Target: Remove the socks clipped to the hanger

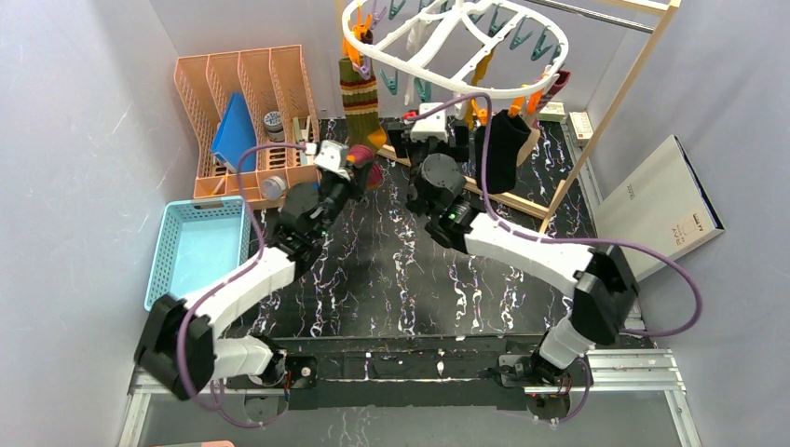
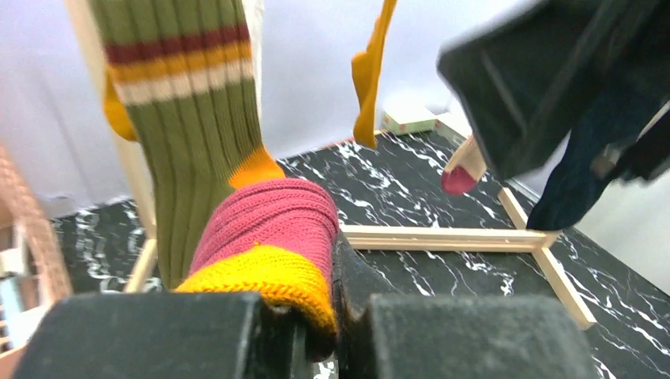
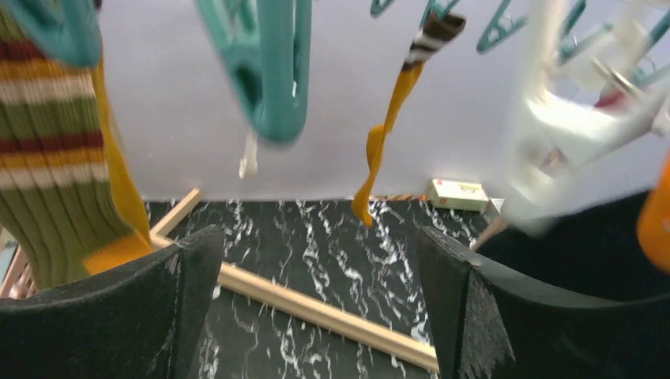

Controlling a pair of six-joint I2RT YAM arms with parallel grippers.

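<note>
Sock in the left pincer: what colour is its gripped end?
The sock end is pink with a yellow toe; left wrist view.

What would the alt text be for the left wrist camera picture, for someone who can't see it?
The left gripper, black and close to the lens, pinches a pink and yellow sock in front of a hanging olive striped sock. Behind it, a mustard sock dangles above a black marbled table on which a wooden frame stands.

Socks (image 1: 359, 98) beneath hanger (image 1: 466, 92), above table (image 1: 391, 279)
</note>
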